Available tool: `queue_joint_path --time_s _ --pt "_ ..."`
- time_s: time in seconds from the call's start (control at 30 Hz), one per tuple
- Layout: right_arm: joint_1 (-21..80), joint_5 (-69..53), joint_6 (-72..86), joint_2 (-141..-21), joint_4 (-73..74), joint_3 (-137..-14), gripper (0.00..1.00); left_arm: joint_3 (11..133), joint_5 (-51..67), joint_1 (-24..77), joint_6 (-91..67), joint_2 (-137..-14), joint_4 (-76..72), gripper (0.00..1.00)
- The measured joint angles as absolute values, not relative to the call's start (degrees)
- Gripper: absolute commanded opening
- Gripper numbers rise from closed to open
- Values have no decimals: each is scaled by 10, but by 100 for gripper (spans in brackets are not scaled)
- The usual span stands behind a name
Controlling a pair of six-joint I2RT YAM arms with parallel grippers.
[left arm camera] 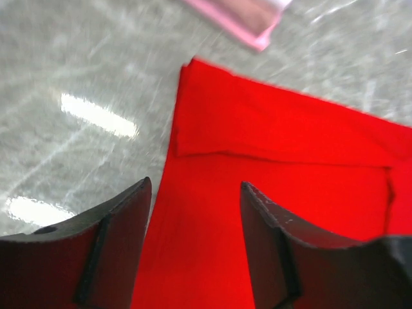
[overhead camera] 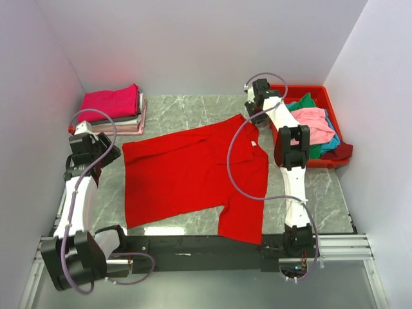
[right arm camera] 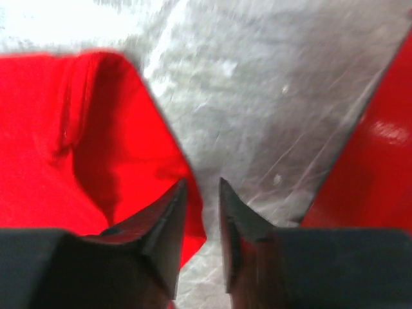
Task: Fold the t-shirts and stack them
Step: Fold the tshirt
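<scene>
The left arm [overhead camera: 74,199] is reaching forward along the table's left side. Its wrist is bending inward, so the left gripper [overhead camera: 111,154] is hovering at the left edge of the large bright red cloth t-shirt [overhead camera: 187,174]. That t-shirt is lying spread flat across the middle of the grey marble-patterned table [overhead camera: 193,109]. The right arm [overhead camera: 293,183] is stretching far forward beside the red plastic bin [overhead camera: 302,88], with the right gripper [overhead camera: 252,117] pointing down at the t-shirt's far right corner. The left wrist view is adding what the top view cannot: the left gripper [left arm camera: 196,187] is standing wide apart above a folded edge of red cloth, grasping nothing, with a pink folded cloth corner [left arm camera: 248,22] lying just beyond. The right wrist view is showing the right gripper [right arm camera: 201,185] parted only narrowly, with bare table visible in the gap, a raised red fold against 1 finger and nothing pinched. Only the top view is showing the whole stack of folded shirts [overhead camera: 112,103] at the far left, magenta on top, and the loose pink and green shirts [overhead camera: 312,122] heaped in the bin.
</scene>
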State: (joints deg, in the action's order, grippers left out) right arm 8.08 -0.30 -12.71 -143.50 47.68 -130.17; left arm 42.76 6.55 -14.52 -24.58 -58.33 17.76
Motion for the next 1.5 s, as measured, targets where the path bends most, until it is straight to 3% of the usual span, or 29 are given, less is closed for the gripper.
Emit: queue_joint_path --time_s 0.07,0.2,0.57,0.9,0.97,1.1,1.2,1.4,1.5 --pt "80 -1 -134 -1428 461 -1292 48 428 62 -145 -253 -617 179 57" --pt "83 -29 -154 -1376 444 -1222 55 434 63 -145 -263 -694 185 52" --pt "150 -149 -173 -1146 389 -1021 57 504 76 -137 -287 -865 205 51" --pt "172 -193 -174 -1130 385 -947 57 536 67 -121 -298 -908 214 43" --pt "171 -196 -174 -1130 384 -947 57 543 66 -116 -298 -915 216 40" --pt "170 -200 -174 -1129 382 -943 57 547 63 -107 -299 -922 218 20" --pt "170 -203 -174 -1129 382 -942 57 547 62 -105 -298 -924 218 12" --pt "170 -207 -174 -1122 382 -941 57 547 62 -105 -296 -926 221 0" --pt "170 -207 -174 -1116 381 -939 57 547 62 -105 -293 -926 223 0"
